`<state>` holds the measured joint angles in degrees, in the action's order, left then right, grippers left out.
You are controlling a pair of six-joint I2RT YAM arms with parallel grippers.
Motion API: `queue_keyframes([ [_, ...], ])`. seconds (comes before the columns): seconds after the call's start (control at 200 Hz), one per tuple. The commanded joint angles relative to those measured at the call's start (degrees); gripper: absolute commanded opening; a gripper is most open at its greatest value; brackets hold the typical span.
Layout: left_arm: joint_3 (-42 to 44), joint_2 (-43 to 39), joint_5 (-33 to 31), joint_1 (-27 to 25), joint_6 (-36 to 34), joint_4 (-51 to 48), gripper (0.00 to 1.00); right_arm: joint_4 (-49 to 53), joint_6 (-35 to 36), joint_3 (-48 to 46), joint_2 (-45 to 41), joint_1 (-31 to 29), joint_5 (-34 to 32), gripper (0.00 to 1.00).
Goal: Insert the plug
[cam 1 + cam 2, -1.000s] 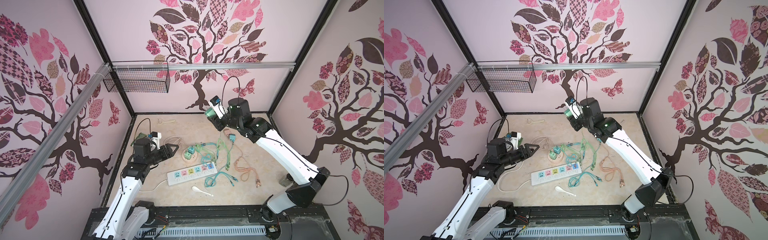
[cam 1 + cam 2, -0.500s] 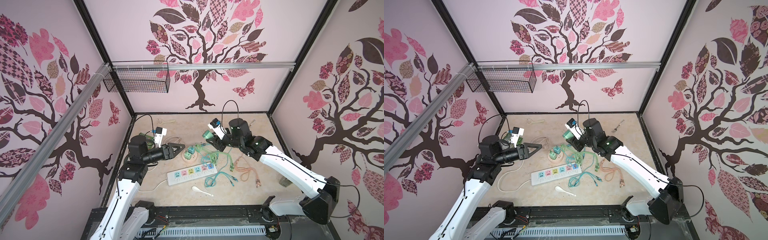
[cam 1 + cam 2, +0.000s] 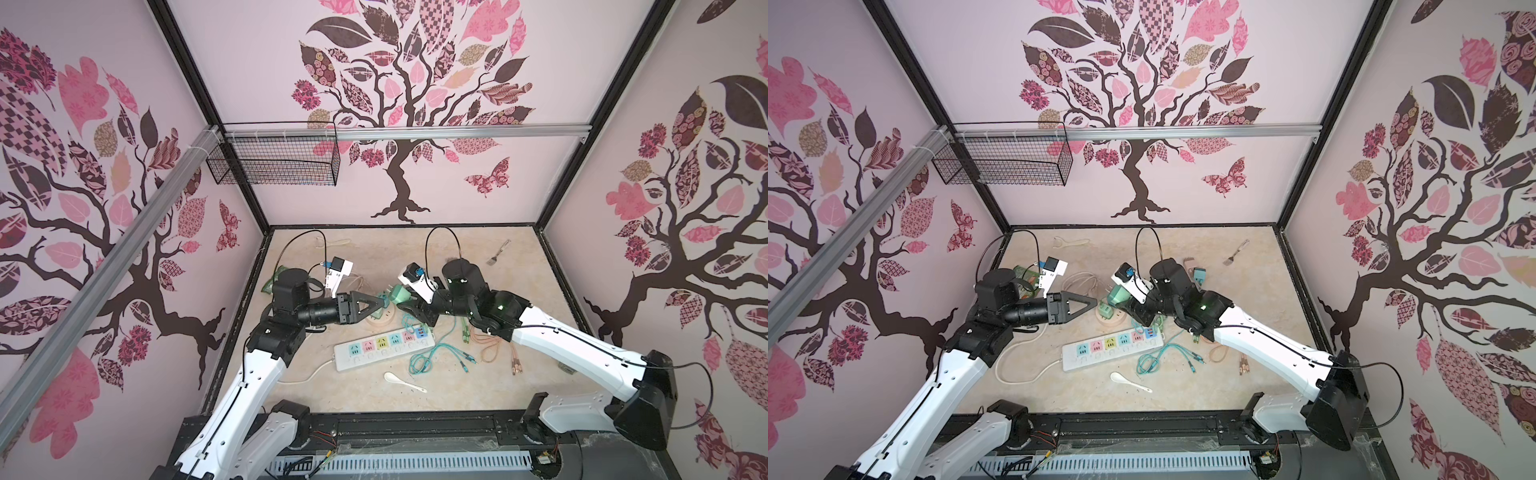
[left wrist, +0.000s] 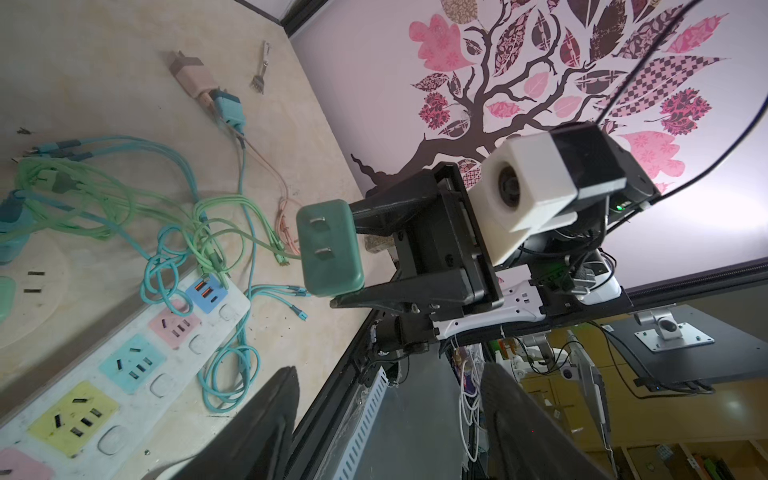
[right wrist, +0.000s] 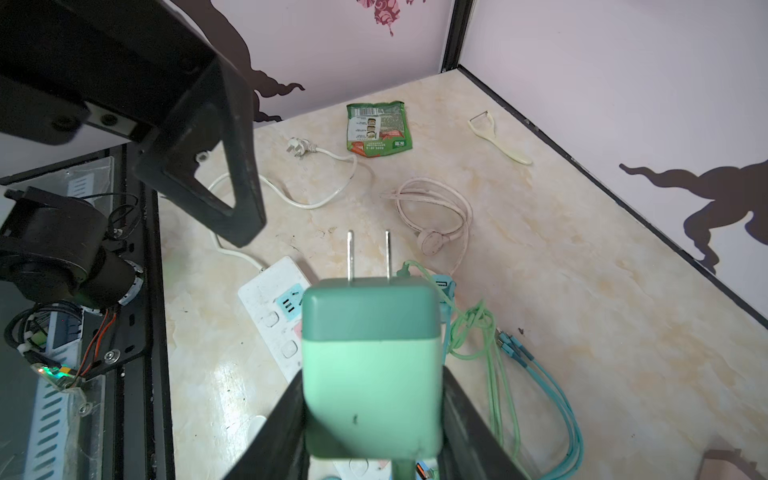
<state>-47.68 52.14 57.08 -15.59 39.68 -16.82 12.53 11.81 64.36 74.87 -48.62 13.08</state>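
**Green plug in the right claw, above the strip**

Closest to me, a small white ceramic spoon [image 3: 401, 380] is lying on the beige marbled tabletop [image 3: 478, 395]. Just behind it, a long white power strip with pastel-coloured sockets [image 3: 384, 348] is lying flat at a slant, and all the sockets I can see are standing empty. Loops of teal and light green charging cable [image 3: 432, 357] are trailing off its right end.

Above that, the two arms are facing each other over the middle of the table. My right gripper [image 5: 374, 378] is clamping a two-tone green block plug with two flat metal prongs [image 4: 330, 249], one finger on each side of its body. The plug is hanging in the air, clear of the strip, with its prongs pointing towards the left arm. My left gripper [image 3: 384, 304] is standing wide, its black fingers [image 4: 266, 419] spread with nothing between them, near the prongs but not touching them.

Farther back, a green snack packet [image 5: 378, 131], a pale peeler [image 3: 1073, 241] and a metal fork [image 3: 498, 253] are lying near the rear wall, where a black wire basket [image 3: 274, 164] is hanging.
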Motion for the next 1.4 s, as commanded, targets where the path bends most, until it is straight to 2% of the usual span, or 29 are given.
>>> queue_keyframes([
  [0.0, -0.7, 0.6, -0.2, -0.2, 0.9, -0.1, 0.72, -2.7, -0.3, 0.1, -2.5, -2.2, -0.6, 0.37],
  [0.255, -0.1, 0.6, -0.2, -0.3, 0.6, -0.7, 0.7, -2.9, -0.4, 0.1, -3.0, -4.2, -0.9, 0.37],
  [0.675, 0.1, 1.8, 1.2, -0.5, 1.5, -0.6, 0.56, -3.5, 0.8, 2.1, -1.5, -7.7, -1.8, 0.37],
  [1.205, 0.1, 2.3, 4.2, -0.7, 0.8, -2.1, 0.44, -2.9, 3.2, 4.4, -0.4, -9.3, -9.0, 0.39],
  [1.311, 0.3, 2.3, 4.1, -0.8, 0.6, -2.1, 0.39, -2.9, 3.2, 4.4, -0.4, -9.4, -8.7, 0.4],
  [1.396, 0.5, 2.2, 3.6, -0.8, 0.6, -2.2, 0.26, -3.1, 3.3, 3.9, -0.6, -9.5, -8.0, 0.41],
])
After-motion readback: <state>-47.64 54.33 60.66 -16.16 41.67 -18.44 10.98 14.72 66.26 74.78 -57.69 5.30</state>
